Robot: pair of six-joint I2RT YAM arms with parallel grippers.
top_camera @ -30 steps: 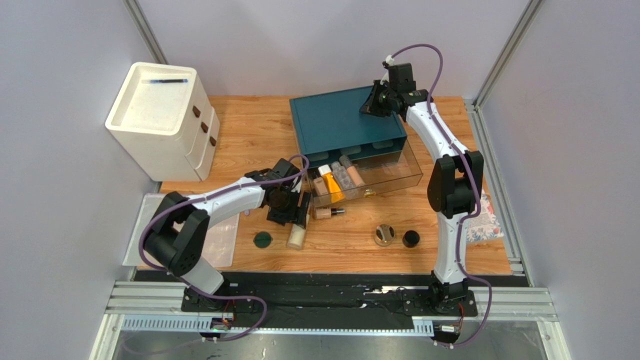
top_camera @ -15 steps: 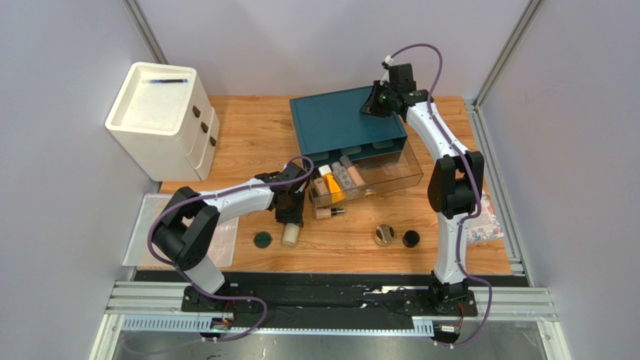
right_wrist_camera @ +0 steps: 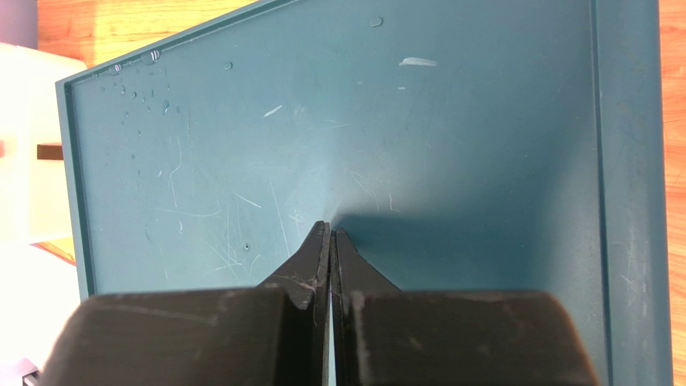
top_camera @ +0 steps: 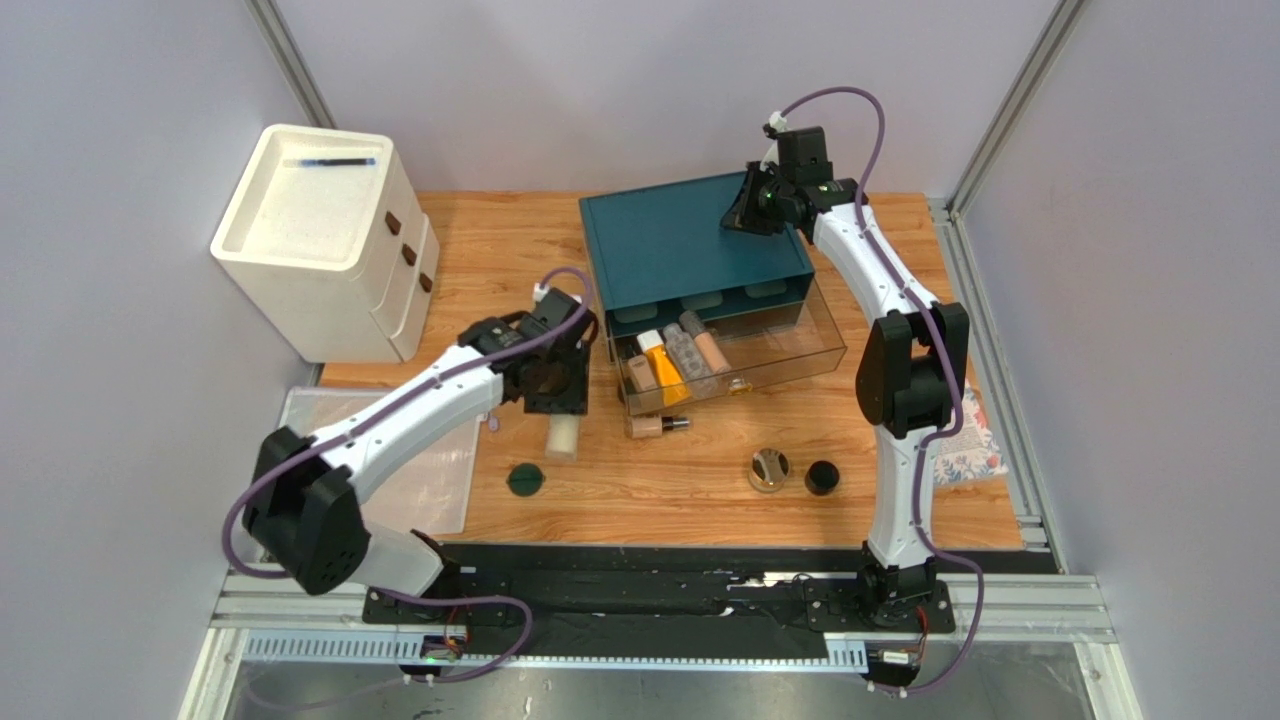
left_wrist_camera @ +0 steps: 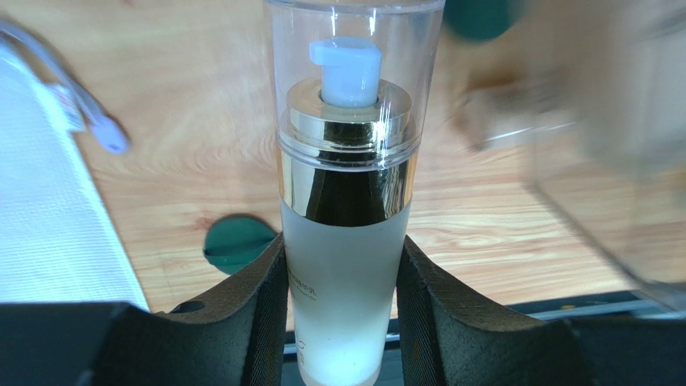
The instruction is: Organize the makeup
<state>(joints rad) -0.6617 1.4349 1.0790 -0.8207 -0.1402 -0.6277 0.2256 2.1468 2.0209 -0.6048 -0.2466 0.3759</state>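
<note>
The cream bottle [left_wrist_camera: 346,185] is clamped between the left fingers [left_wrist_camera: 256,310], which are closed on its frosted lower body. Its gold collar and clear cap are left sticking out beyond the fingertips. In the overhead view the bottle is seen over the worktop [top_camera: 496,270], just left of the open clear drawer [top_camera: 781,357], with its cap end turned away from the near edge. It is held clear of the wood.

A dark-green disc [top_camera: 525,480] is laid flat on the worktop, nearer the front edge than the bottle and apart from it. The orange tube [top_camera: 666,375] is lodged in the drawer among other small tubes and bottles laid side by side. The drawer stands out from the teal box [top_camera: 676,240]. A beige tube [top_camera: 654,426] is laid on its side just in front of the drawer. A brown round jar [top_camera: 769,470] and a black round jar [top_camera: 822,477] are set near each other further right.

The right fingers [right_wrist_camera: 310,257] are pressed together, and their tips are set on the top of the teal box near its back right corner. A white drawer cabinet [top_camera: 323,240] is placed at the far left.
</note>
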